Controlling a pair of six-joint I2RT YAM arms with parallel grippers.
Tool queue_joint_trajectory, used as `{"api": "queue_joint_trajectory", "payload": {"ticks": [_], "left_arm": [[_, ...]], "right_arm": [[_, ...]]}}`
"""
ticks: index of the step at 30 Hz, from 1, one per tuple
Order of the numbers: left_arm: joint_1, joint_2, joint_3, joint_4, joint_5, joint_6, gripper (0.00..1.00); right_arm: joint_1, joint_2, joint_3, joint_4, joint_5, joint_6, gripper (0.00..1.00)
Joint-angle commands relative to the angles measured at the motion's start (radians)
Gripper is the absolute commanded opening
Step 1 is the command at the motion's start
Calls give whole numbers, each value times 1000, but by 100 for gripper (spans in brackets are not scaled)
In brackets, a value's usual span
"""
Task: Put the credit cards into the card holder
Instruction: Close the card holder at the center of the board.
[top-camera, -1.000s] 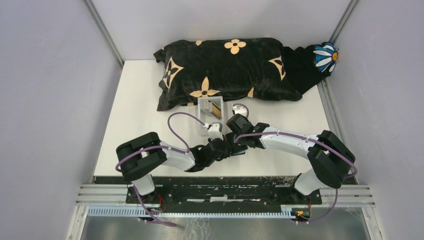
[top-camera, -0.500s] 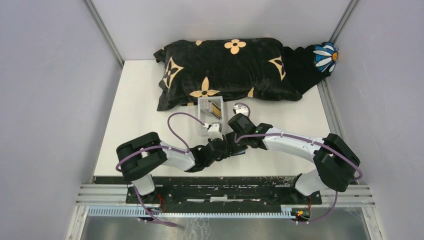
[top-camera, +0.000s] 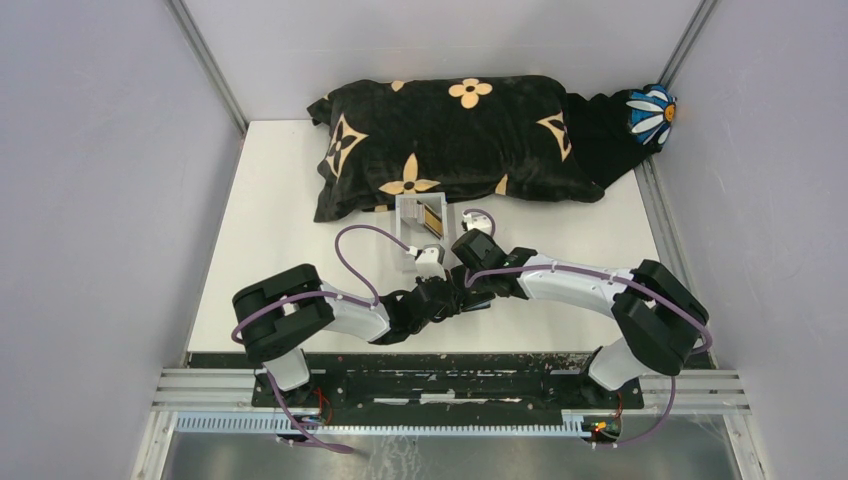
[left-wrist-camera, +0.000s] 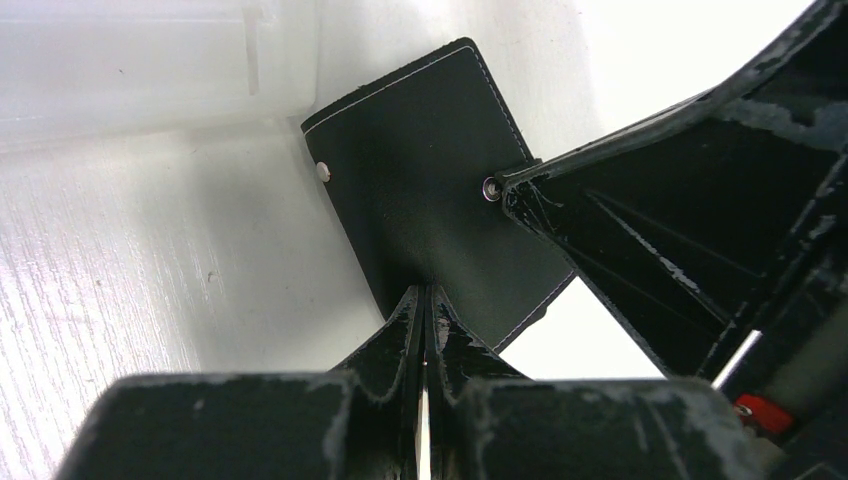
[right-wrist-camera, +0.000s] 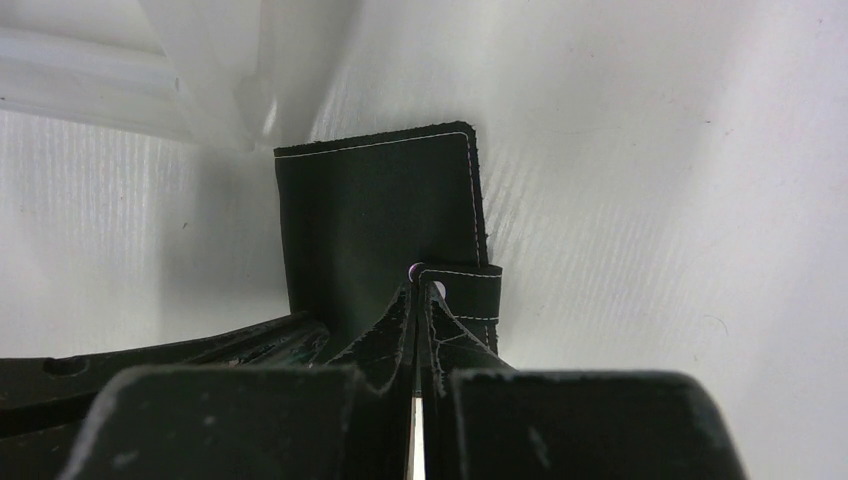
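Note:
The black card holder (left-wrist-camera: 430, 200) lies shut on the white table, next to the clear box. My left gripper (left-wrist-camera: 425, 292) is shut, its tips pinching the holder's near edge. My right gripper (right-wrist-camera: 417, 290) is shut at the holder's snap strap (right-wrist-camera: 465, 292), which bends up at its tips. In the left wrist view, one of the right fingers (left-wrist-camera: 680, 210) reaches to the snap. From above, both grippers meet at the table's middle front (top-camera: 466, 296) and hide the holder. The credit cards (top-camera: 432, 218) stand on edge in the clear box; a gold-tan one shows.
The clear acrylic box (top-camera: 408, 212) stands just behind the grippers. A black pillow with tan flowers (top-camera: 450, 140) fills the back of the table. Grey walls close in on both sides.
The right arm's elbow swung slightly outward and came back. Both grippers stay shut at the card holder in the same place.

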Motion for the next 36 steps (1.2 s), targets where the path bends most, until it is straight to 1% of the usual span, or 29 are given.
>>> {"api": "queue_joint_trajectory", "payload": {"ticks": [1,19,36], "left_arm": [[0,18,-3,-10,0,35,6],[1,32,0,-5,6,34,6],[3,35,-2,-2,6,32,6]], "right_arm": [[13,9,4,69,-35,11,1],[12,11,0,105,-25,3,1],[13,44,3,129,-31,2,1]]}}
